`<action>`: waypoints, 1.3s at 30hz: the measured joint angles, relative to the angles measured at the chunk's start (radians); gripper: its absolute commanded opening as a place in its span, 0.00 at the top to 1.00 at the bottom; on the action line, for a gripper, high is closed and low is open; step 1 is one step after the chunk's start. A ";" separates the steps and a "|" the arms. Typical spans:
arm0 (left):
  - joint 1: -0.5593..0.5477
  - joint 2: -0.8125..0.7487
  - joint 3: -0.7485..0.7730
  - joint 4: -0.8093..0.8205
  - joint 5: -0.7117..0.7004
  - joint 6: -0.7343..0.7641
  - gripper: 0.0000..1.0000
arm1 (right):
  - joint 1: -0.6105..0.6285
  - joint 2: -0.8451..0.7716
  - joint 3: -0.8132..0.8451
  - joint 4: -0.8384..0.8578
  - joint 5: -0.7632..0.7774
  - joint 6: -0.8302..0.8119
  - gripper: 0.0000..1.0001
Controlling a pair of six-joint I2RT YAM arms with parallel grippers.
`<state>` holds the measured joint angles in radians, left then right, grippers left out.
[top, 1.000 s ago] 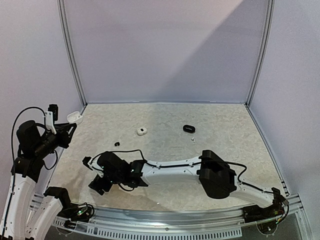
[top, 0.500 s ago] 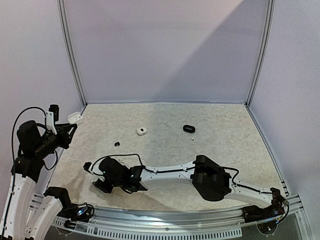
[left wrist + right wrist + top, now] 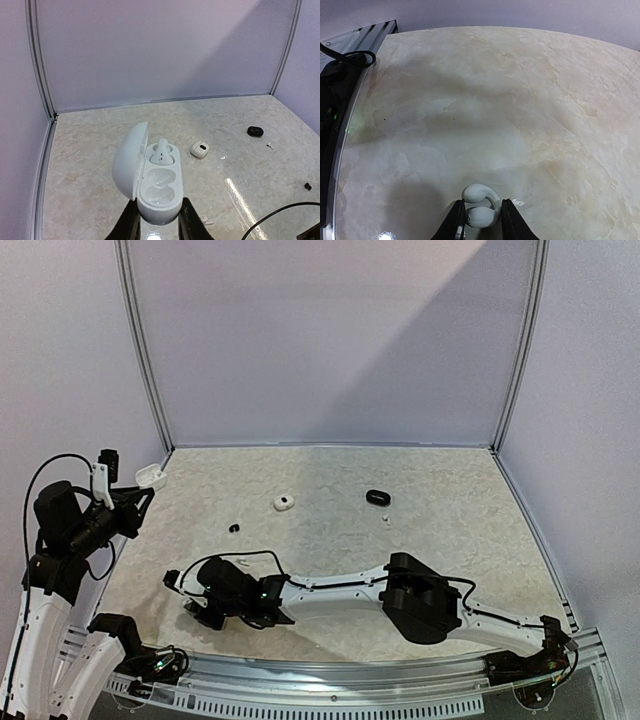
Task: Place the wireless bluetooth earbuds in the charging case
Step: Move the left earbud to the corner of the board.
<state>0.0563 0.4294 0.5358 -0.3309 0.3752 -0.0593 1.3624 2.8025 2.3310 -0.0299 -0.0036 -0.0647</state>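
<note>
Down at the near edge, around 7 o'clock on the table (image 3: 460, 540), the right gripper (image 3: 482, 204) is lying low over the marbled top, with its arm stretching right across from the near right corner. Its two fingers are standing close together and pressing on either side of a white earbud (image 3: 479, 192), which is resting on the surface between them. The bud's rounded loop is poking out beyond the fingertips.

At 12 o'clock from that gripper, well apart from it, a black earbud (image 3: 234, 528) is lying loose on the table.

Over at about 10 o'clock, by the left edge, the left gripper (image 3: 160, 202) is clamping tight on the near end of an open white case (image 3: 150, 175). It is holding the case out in front of it, with the lid standing up at the case's 9 o'clock. A second white earbud (image 3: 162, 151) is sitting in the farther of the case's two pockets.

Farther back, a small white case (image 3: 284, 502) is lying at roughly 11 o'clock from the middle of the table. A black case (image 3: 377, 497) is lying at roughly 1 o'clock, well apart from the white one. Near the black case, at its 6 o'clock, a tiny white piece (image 3: 386, 521) is lying on the table, too small to make out
</note>
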 measured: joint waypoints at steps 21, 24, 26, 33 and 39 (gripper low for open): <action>0.000 -0.006 0.000 -0.006 -0.003 0.019 1.00 | 0.000 -0.203 -0.351 0.084 0.006 0.014 0.92; -0.001 -0.007 0.000 -0.007 -0.002 0.024 1.00 | 0.000 -0.266 -0.444 0.082 0.034 0.005 0.93; -0.001 -0.007 0.000 -0.007 -0.002 0.027 1.00 | 0.000 -0.317 -0.522 0.079 0.056 -0.002 0.93; -0.001 -0.007 -0.001 -0.006 0.003 0.034 1.00 | -0.002 -0.532 -0.822 0.042 0.140 -0.018 0.93; -0.002 -0.006 -0.013 -0.003 0.013 0.034 1.00 | -0.005 -0.684 -1.006 -0.037 0.192 -0.032 0.93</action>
<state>0.0544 0.4229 0.5224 -0.3340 0.3878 -0.0250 1.3571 2.1189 1.3247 -0.0666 0.1879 -0.0971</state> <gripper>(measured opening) 0.223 0.147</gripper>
